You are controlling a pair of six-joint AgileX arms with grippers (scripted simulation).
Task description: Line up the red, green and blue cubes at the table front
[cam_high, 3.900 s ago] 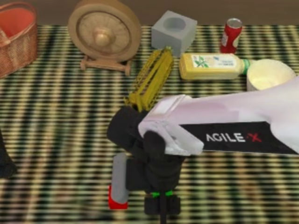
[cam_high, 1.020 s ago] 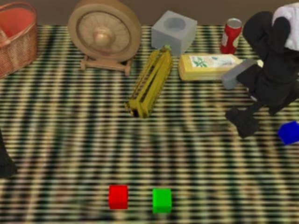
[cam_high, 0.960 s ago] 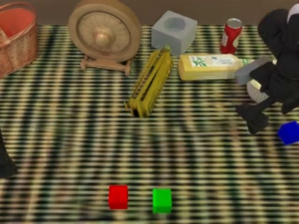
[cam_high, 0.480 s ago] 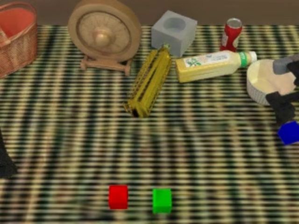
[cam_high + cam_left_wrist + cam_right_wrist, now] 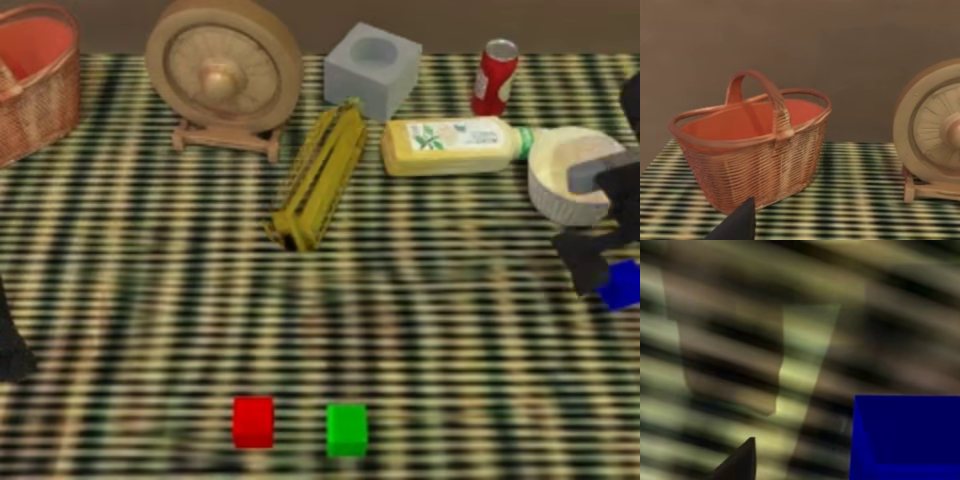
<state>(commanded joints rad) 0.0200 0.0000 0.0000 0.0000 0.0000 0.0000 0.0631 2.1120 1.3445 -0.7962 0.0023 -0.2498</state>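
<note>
Right wrist view alone shows blue cube [image 5: 905, 437] close; right claw [image 5: 600, 262] spread unclear.

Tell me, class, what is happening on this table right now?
The red cube and the green cube sit side by side, apart, at the table front. The right pincer is at the table's right edge, right by the blue cube, which is not yet in line. Whether it grips that cube cannot be told. The left arm stays parked at the left edge.
</note>
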